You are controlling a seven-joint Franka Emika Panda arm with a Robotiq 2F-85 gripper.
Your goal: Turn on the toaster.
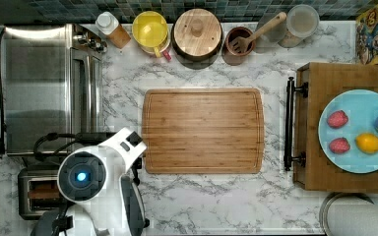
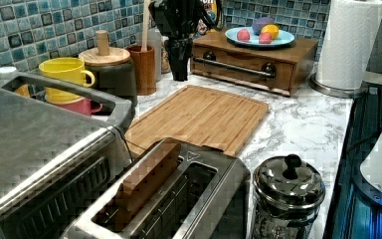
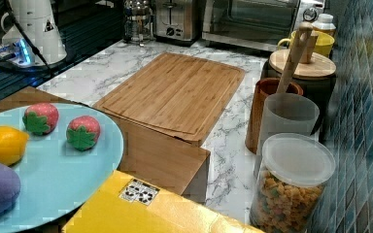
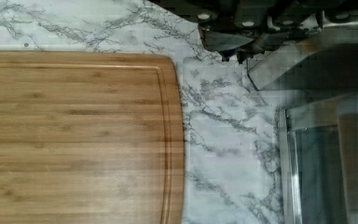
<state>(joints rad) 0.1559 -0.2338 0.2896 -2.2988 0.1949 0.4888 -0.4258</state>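
Note:
The toaster [image 1: 32, 191] is a small steel box at the top view's lower left, partly under my white arm [image 1: 93, 177]. In the left view the toaster [image 2: 199, 199] is close up, with a brown slice [image 2: 144, 186] standing in one of its two slots. In the right view the toaster [image 3: 177, 18] stands at the far end of the counter, with its end face and small knobs showing. My dark gripper [image 2: 179, 69] hangs pointing down, above the marble by the cutting board's corner nearest the toaster. It is up off the toaster and touches nothing.
A big steel toaster oven [image 1: 44, 88] stands right beside the toaster. A glass press pot [image 2: 288, 194] stands at its other side. A bamboo cutting board [image 1: 203, 130] fills the counter's middle. Mugs and jars [image 1: 197, 34] line the back wall. A wooden drawer box carries a blue plate [image 1: 359, 130].

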